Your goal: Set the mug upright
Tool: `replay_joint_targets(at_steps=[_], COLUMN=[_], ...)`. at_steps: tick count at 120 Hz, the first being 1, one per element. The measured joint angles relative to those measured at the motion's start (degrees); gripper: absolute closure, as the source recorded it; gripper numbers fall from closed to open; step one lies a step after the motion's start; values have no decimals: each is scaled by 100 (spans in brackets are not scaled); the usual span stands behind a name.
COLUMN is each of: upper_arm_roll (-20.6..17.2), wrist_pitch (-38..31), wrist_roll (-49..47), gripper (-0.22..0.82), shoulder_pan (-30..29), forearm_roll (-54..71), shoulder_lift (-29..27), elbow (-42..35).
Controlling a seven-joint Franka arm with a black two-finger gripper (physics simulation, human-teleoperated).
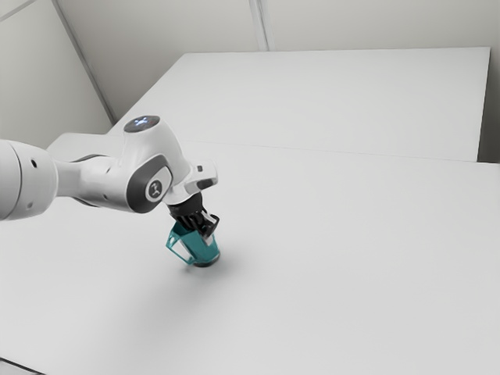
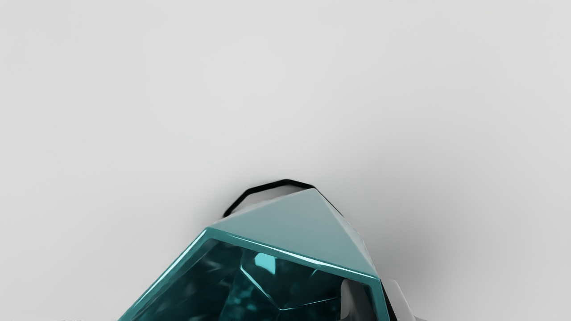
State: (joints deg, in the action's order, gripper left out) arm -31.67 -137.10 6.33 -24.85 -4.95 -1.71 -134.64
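The black gripper points down into the mouth of the teal mug in the exterior view. The mug's dark base is low at the table surface, its open mouth faces up with a slight lean, and its angular handle sticks out to the exterior view's left. Whether the base rests flat cannot be told. In the wrist view the gripper pinches the wall of the mug, one finger inside the rim and the other against the outside. The mug's interior is partly visible; its lower part is hidden.
The wide white table surrounds the mug. Behind it lies another pale flat surface, with walls beyond. A dark thin edge crosses the exterior view's lower left corner.
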Motion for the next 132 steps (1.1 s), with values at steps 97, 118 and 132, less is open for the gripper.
replay_joint_targets(at_steps=[97, 118, 132], upper_arm_roll=[11, 22, 73], wrist_pitch=[1537, 2547, 3275], wrist_roll=[-302, -363, -465], gripper=[2, 1, 1], shoulder_pan=[-176, -155, -176], forearm_roll=[-107, -81, -52], shoulder_lift=[-544, -446, -198], elbow=[1294, 2859, 3783])
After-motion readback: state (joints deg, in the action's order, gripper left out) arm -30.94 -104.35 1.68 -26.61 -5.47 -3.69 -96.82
